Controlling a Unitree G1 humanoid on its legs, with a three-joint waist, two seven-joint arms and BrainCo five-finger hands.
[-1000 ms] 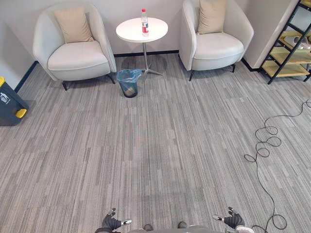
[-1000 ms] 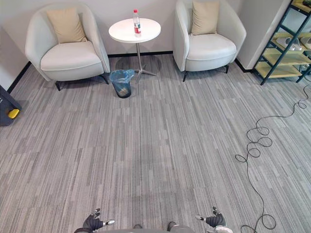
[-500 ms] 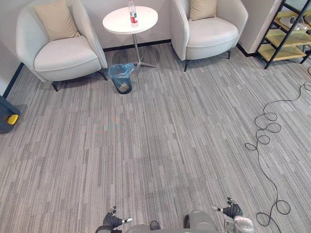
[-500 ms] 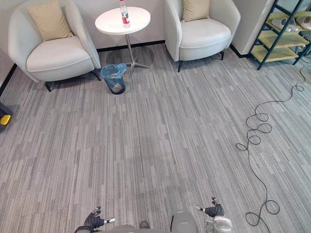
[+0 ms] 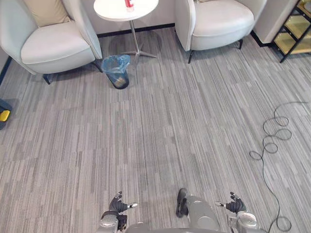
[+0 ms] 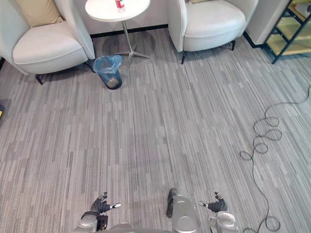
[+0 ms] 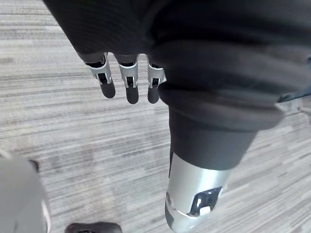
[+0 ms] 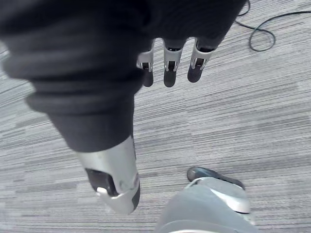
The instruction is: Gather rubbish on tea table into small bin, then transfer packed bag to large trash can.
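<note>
In the left eye view, the tea table [image 5: 125, 8] is standing by the far wall between two armchairs, and the bottle [image 5: 129, 4], the rubbish to be collected, is standing upright on its top. The small bin [image 5: 116, 71], lined with a blue bag [image 5: 118, 62], is sitting on the carpet [image 5: 170, 121] just in front of the table's foot, toward the left armchair [image 5: 48, 43], probably so that rubbish travels a short way. The large trash can [image 5: 2, 112] is showing partly, well to the left of the table. The left hand [image 5: 118, 206] and right hand [image 5: 234, 206] are hanging low, well apart from the table. In the right eye view, the right armchair [image 6: 209, 22] and a shelf rack [image 6: 297, 26] are standing to the table's right; nothing is blocking the approach. In the left wrist view, the fingers [image 7: 129, 82] are hanging relaxed and nearly straight, holding nothing. In the right wrist view, that hand's fingers [image 8: 167, 68] are doing likewise, ready for a grasp.
</note>
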